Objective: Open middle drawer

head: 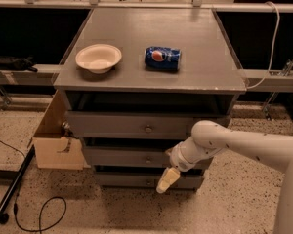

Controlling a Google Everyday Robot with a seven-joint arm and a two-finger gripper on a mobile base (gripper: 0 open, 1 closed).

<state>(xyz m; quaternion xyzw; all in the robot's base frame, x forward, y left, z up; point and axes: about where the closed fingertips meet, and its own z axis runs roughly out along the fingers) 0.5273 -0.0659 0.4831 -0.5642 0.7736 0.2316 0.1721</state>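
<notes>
Camera view: a grey three-drawer cabinet seen from above and in front. On its tabletop (200, 48) sit a cream bowl (98, 57) on the left and a blue Pepsi can (162, 57) lying on its side near the middle, the two apart.

The middle drawer (117, 156) is the second front down, between the top drawer (112, 124) and the bottom drawer (127, 180). Its small round knob (148, 159) sits at its centre. The front looks shut, flush with the stack.

My white arm (234, 145) comes in from the right and crosses the middle drawer's right end. The pincer (166, 180) hangs down and to the left, just right of the knob and a little below it, in front of the bottom drawer. It holds nothing, and it is open.

A cardboard box (56, 147) stands against the cabinet's left side, and a black cable (39, 213) loops on the speckled floor.

I judge this to be the approach step, with the knob not yet gripped. The next move calls for lifting the pincer, bringing it left to the knob, closing around it and pulling straight out toward the camera. I must take care not to catch the bottom knob instead.
</notes>
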